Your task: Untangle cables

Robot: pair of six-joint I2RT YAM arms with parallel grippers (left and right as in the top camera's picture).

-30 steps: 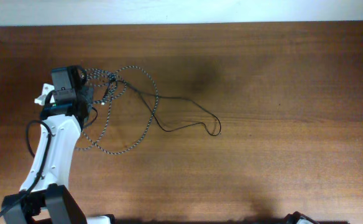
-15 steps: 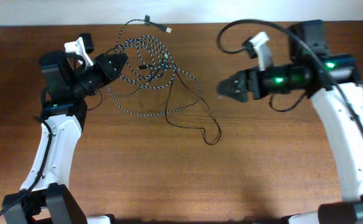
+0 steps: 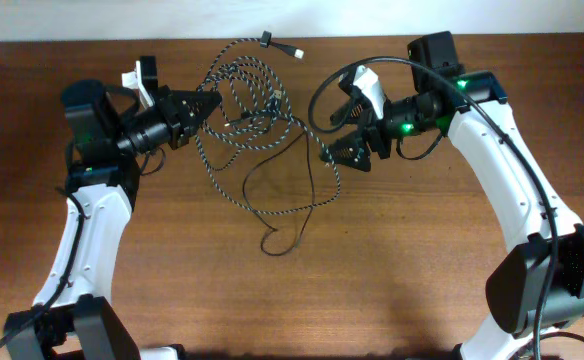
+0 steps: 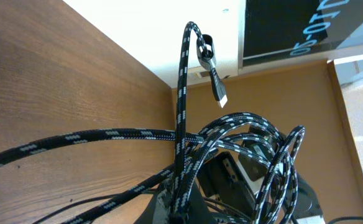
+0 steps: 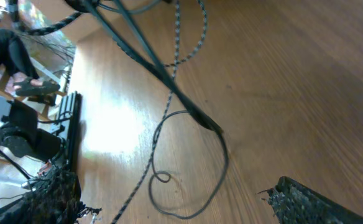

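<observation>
Speckled cable (image 4: 180, 93) | bunch clamped in left end effector (image 3: 203, 104)

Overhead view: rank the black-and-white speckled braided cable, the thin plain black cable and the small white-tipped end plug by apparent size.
Largest: black-and-white speckled braided cable, its loops spread widest.
Next: thin plain black cable, covering less; the two intertwine, so the gap is uncertain.
Smallest: small white-tipped end plug.

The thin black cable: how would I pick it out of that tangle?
Held up above the wooden table, find the tangle between the left gripper and right gripper. The strand trailing furthest down the overhead view, ending in a small curl, is the thin black cable: plain, unlike the thicker speckled braided cable.
</observation>
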